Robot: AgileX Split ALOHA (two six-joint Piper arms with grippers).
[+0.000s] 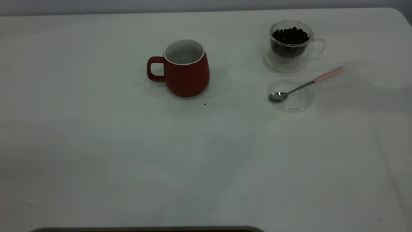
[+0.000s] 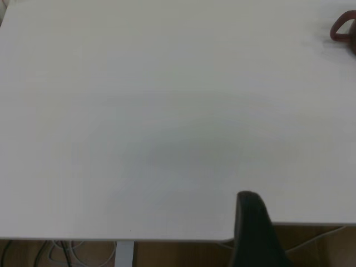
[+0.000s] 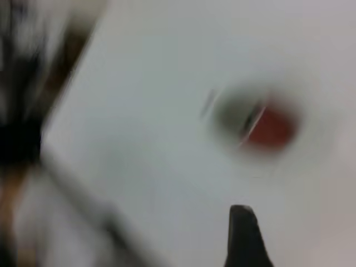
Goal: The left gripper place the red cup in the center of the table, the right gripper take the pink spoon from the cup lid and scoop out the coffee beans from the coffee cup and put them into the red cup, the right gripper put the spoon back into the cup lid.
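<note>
The red cup stands upright near the middle of the table, handle to the left; its handle shows at the edge of the left wrist view. The glass coffee cup holds dark coffee beans at the back right. In front of it lies the clear cup lid. The pink spoon rests with its bowl in the lid. Neither gripper is in the exterior view. A dark part of my left gripper is over the table's near edge. Part of my right gripper is over the table, with the red cup blurred beyond.
A tiny dark speck lies on the white table just in front of the red cup. A dark strip runs along the bottom edge of the exterior view.
</note>
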